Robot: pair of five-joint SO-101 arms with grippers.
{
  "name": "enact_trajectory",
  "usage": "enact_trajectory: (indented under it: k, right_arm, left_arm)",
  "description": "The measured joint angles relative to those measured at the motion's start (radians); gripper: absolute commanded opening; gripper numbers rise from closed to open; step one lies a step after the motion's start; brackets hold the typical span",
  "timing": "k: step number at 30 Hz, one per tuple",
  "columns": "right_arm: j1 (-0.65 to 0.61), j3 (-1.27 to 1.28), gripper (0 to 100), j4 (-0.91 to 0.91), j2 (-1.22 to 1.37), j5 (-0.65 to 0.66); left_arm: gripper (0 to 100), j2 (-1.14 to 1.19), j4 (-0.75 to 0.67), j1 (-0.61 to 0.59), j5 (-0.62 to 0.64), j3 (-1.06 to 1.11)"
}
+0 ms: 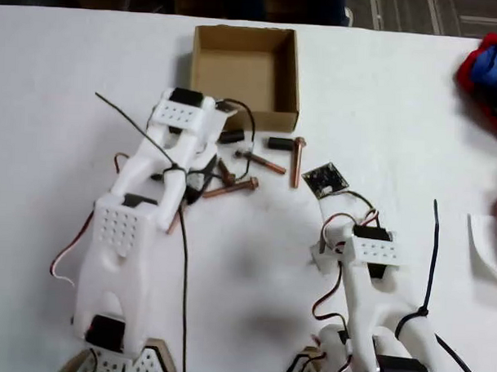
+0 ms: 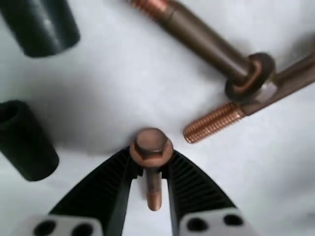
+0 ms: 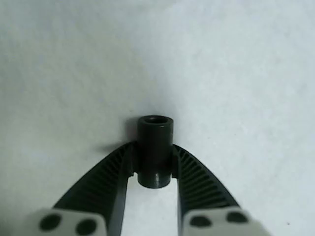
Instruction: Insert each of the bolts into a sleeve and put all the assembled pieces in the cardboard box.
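Your left arm stretches toward the box. Its gripper is clamped on a bolt just under the head, among loose bolts and two sleeves on the table. Your right arm is folded near its base, and its gripper pinches a sleeve with the bore facing the camera. You can't tell whether that sleeve touches the table. Both loose sleeves and two of the bolts are cut off at the frame edges.

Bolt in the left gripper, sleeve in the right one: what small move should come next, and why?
Probably bring the left gripper toward the right gripper, aligning the bolt with the sleeve. The left is shut on the bolt, the right on the sleeve, and the high view shows them apart.
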Motion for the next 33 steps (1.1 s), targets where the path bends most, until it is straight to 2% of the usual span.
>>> enact_trajectory:
  k: [7,13,16,22,24,26,28,33]
  right_arm:
    - [0.000,0.002,2.1,0.000,0.000,0.000]
    - [0.000,0.018,2.1,-0.018,-0.002,0.000]
    - [0.000,0.025,2.1,-0.020,-0.009,0.000]
    - [0.000,0.106,2.1,-0.023,-0.173,0.000]
    - [-0.037,0.120,2.1,-0.023,-0.269,-0.003]
    - [-0.104,0.123,2.1,-0.021,-0.377,-0.018]
    - [-0.181,0.127,2.1,-0.038,-0.486,-0.101]
    - [-0.313,0.190,2.1,-0.255,-0.694,-0.381]
  left_arm:
    - [2,-0.028,0.029,-0.003,-0.002,-0.077]
    - [2,-0.393,0.014,-0.003,-0.002,0.196]
    - [2,-0.687,-0.091,-0.005,-0.002,0.457]
    - [3,-1.448,-0.535,-0.005,-0.005,1.154]
    - [3,-1.691,-0.658,-0.005,-0.003,1.336]
    - [3,-1.877,-0.733,-0.005,-0.002,1.436]
    - [3,-1.969,-0.772,-0.006,0.003,1.473]
    - [3,-1.970,-0.878,-0.006,0.147,1.478]
